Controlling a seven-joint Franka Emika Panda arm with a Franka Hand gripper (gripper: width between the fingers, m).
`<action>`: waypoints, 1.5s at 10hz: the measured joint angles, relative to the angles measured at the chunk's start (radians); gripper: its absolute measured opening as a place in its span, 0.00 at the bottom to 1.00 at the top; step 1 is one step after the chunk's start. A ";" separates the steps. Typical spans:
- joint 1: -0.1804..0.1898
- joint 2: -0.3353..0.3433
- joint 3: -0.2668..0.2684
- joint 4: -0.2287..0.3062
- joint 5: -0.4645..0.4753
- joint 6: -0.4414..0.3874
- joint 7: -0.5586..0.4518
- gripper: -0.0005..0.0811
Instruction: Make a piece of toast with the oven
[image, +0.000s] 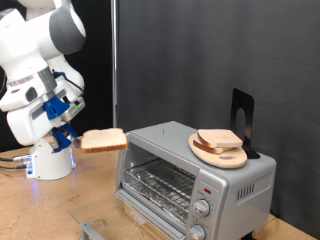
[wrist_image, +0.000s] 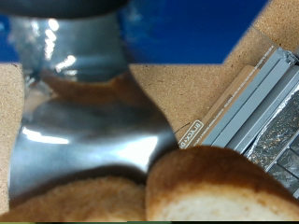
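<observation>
My gripper (image: 72, 138) is shut on the piece of toast (image: 104, 140), a tan slice with a brown crust. I hold it flat in the air, left of the oven (image: 190, 170) in the exterior view and at about its top height. The silver oven stands on the wooden table with its glass door down; the wire rack (image: 160, 183) shows inside. In the wrist view the toast (wrist_image: 210, 191) fills the lower edge beyond a shiny metal finger (wrist_image: 84, 121), with the oven's open front (wrist_image: 257, 107) beyond it.
A wooden plate (image: 218, 152) with more bread slices (image: 220, 140) sits on the oven's top, next to a black stand (image: 243, 120). The oven's two knobs (image: 203, 209) are at its front right. The robot base (image: 50, 160) stands at the exterior view's left.
</observation>
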 joint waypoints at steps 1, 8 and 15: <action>0.000 -0.002 0.000 -0.003 0.001 0.001 0.000 0.49; 0.019 0.045 0.111 -0.139 0.010 0.235 0.026 0.49; 0.020 0.132 0.151 -0.180 0.034 0.369 0.042 0.49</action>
